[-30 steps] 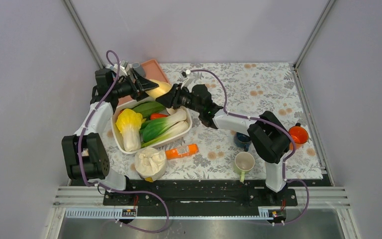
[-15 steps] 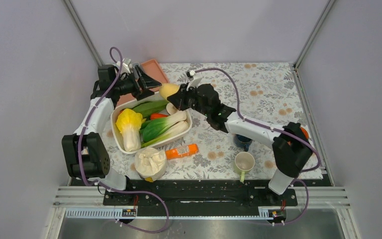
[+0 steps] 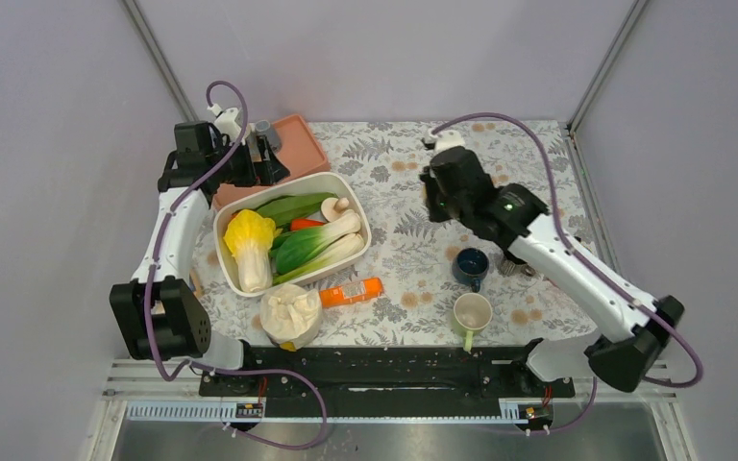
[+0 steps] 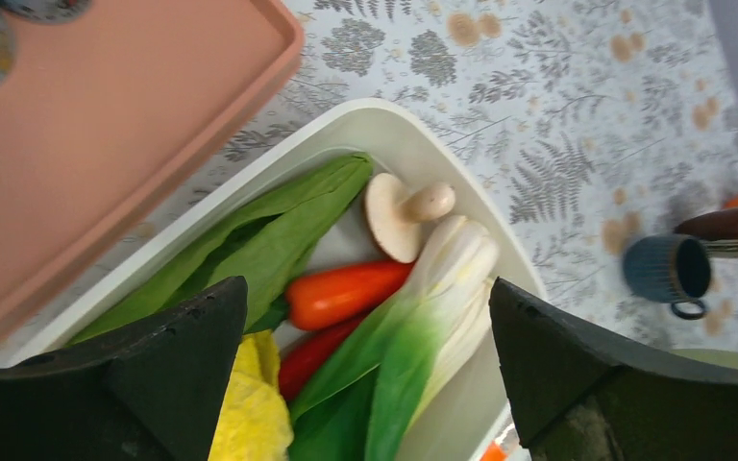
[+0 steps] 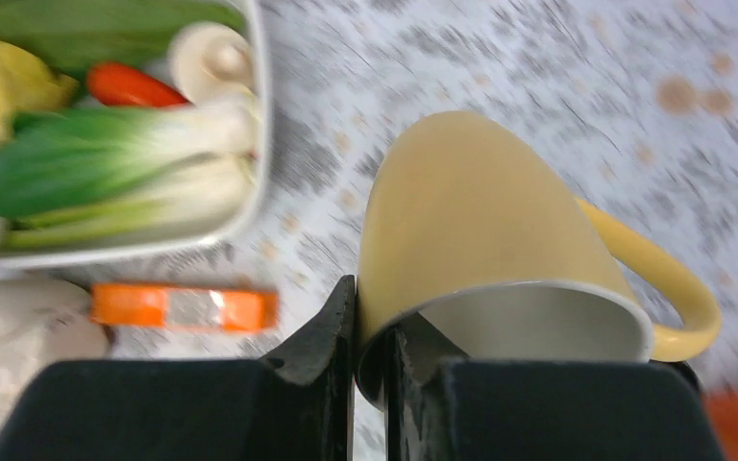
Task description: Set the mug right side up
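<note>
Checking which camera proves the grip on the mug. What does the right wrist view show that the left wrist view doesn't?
Only the right wrist view: the yellow mug, its rim pinched in the shut right gripper. Only the left wrist view: the pink tray, the blue mug, and the open left gripper, holding nothing. Both: the white tub with its mushroom and bok choy.

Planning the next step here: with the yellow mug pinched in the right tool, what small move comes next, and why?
Probably roll the right tool so the opening of the yellow mug turns upward. The tool is shut on the rim, the mug hangs tilted with its opening facing the wrist camera, and it seems to be above bare table, beside the white bin.
</note>
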You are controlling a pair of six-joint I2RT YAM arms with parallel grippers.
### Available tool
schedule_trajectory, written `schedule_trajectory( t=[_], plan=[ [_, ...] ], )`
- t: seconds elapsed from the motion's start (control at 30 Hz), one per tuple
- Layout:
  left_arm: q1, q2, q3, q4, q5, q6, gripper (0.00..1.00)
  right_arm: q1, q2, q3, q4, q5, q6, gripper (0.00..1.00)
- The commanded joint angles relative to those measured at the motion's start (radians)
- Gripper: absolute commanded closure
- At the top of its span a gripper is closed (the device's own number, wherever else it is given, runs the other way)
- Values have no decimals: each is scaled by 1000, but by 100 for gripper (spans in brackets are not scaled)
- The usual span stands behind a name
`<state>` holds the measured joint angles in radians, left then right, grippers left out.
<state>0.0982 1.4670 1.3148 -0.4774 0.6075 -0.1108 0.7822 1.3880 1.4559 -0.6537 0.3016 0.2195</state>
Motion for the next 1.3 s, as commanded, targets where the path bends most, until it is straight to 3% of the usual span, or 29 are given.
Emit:
schedule_trajectory(
  t=[0.0, 0.1, 0.2, 0.43, 0.73, 1.0, 1.03, 1.1, 1.27],
  plan=[
    [2, -52, -18, -20, -98, 164, 1, -86, -148, 24, -478, 96, 79, 100],
    [1, -41, -14, -25, -53, 155, 1, -166, -196, -44, -559, -16, 114, 100],
    [2, -41, -10, -42, -41, 162, 1, -207, -229, -117, -634, -26, 170, 100],
    [2, -61, -34, -40, -54, 186, 1, -372, -328, -326, -644, -115, 241, 100],
    [1, -36, -22, -63, -44, 199, 1, -515, -299, -567, -467, -276, 244, 100],
    [1, -23, -14, -69, -34, 189, 1, -619, -237, -668, -351, -281, 221, 100],
    [1, -22, -13, -69, -38, 190, 1, -623, -233, -670, -345, -284, 217, 92],
    [2, -19, -13, -70, -45, 190, 1, -631, -227, -669, -339, -292, 209, 65],
    [0, -14, -6, -80, -53, 208, 1, -634, -251, -623, -374, -265, 204, 41]
  ],
)
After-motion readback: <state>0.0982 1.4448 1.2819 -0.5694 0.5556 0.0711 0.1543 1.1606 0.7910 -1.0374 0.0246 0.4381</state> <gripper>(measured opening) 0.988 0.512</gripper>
